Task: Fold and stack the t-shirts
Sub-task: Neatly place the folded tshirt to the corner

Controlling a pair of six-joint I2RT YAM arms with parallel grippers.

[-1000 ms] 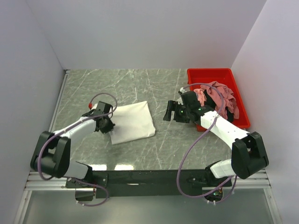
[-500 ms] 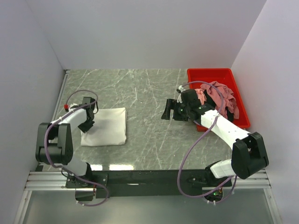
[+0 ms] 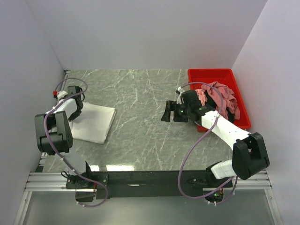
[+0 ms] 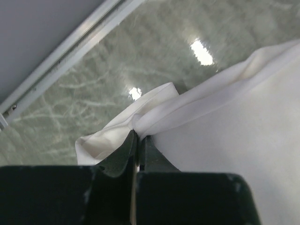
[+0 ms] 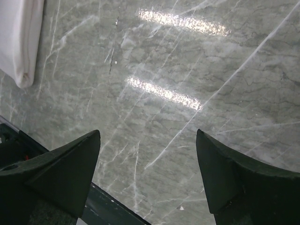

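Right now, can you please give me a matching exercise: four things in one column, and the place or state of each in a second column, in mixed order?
1. left hand
2. right hand
3. white t-shirt
4. pink t-shirts

A. heaped in the red bin
B. open, over the table
C. shut on a cloth edge
D. folded flat, at the table's left side

Pairs: 1-C, 2-B, 3-D, 4-A

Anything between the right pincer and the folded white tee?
Nothing visible. The right pincer hangs open over the table, and only marble surface lies between it and the white tee on the left. The left pincer is shut on the tee's edge.
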